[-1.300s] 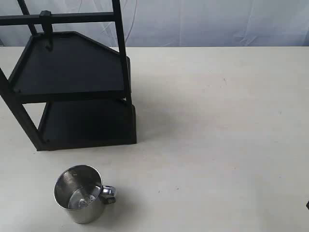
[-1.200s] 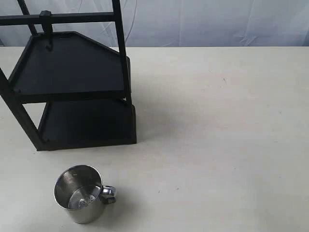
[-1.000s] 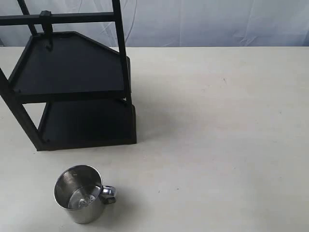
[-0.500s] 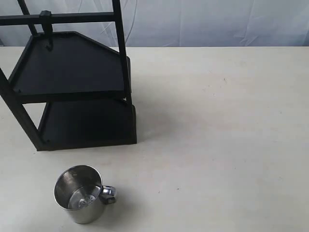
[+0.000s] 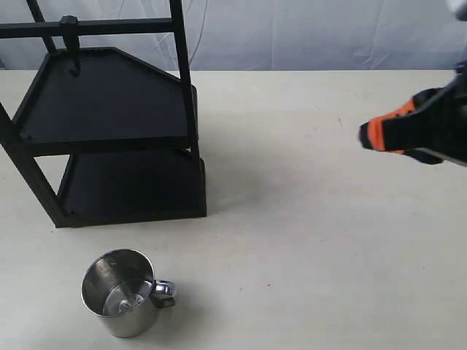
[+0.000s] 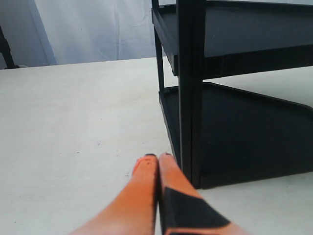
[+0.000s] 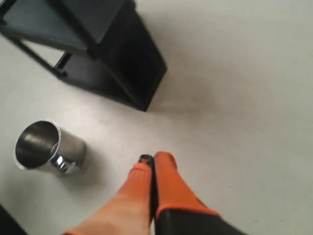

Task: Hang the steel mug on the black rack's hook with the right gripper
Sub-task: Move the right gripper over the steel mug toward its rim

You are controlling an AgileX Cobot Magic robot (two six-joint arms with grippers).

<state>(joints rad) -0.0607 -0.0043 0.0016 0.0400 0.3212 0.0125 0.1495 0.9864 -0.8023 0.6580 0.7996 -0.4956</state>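
Note:
The steel mug [image 5: 122, 294] stands upright on the table near the front left, its handle [image 5: 165, 293] turned to the right; the right wrist view shows the mug [image 7: 46, 148] too. Behind it rises the black rack [image 5: 109, 124], and the hook [image 5: 71, 45] hangs from its top crossbar at the far left. My right gripper [image 5: 365, 136] has entered at the right edge, raised above the table and far from the mug, its orange fingers [image 7: 166, 176] pressed together on nothing. My left gripper [image 6: 157, 157] is shut and empty, beside a rack post [image 6: 190, 93].
The pale table [image 5: 321, 240] stretches between the mug and the right gripper. A white curtain [image 5: 314, 33] hangs behind the table.
The right gripper has come into the exterior view from the right edge. The mug and the rack have not moved.

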